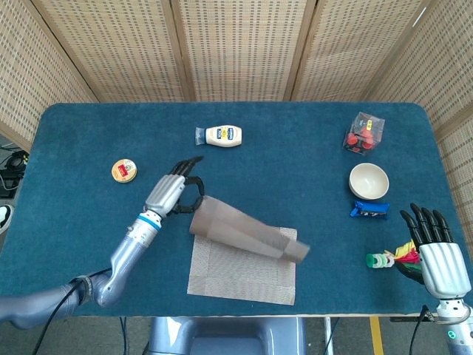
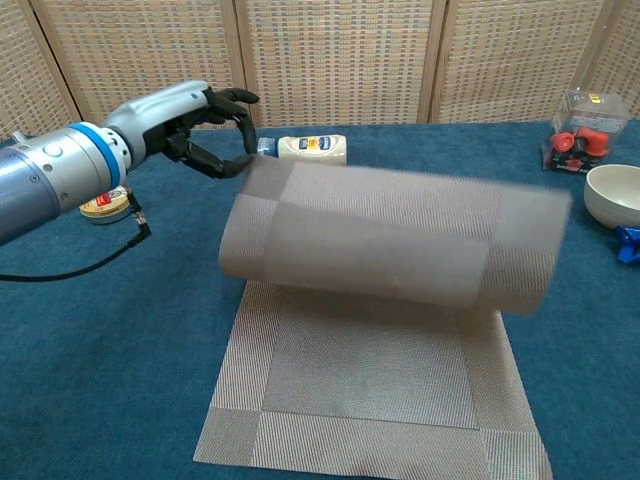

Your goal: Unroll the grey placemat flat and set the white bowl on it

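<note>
Blue table (image 1: pixel 89 140) carries placemat (image 1: pixel 240 270), bowl (image 1: pixel 368 180), mayonnaise bottle (image 1: pixel 222 136), tin (image 1: pixel 123 171).

Woven screens behind a blue-topped table

Tan folding screen panels (image 1: pixel 236 44) with a fine woven pattern and wooden frames close off the back and sides. The table (image 1: pixel 310 148) wears a deep blue carpet-like cover. Grey floor (image 1: pixel 355 336) with a yellow stripe (image 1: pixel 375 336) shows beneath, evenly lit.

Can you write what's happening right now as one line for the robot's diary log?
placemat: far half curled up, blurred | left hand: at its raised left end, grip unclear | right hand: open, idle | white bowl: off mat
</note>
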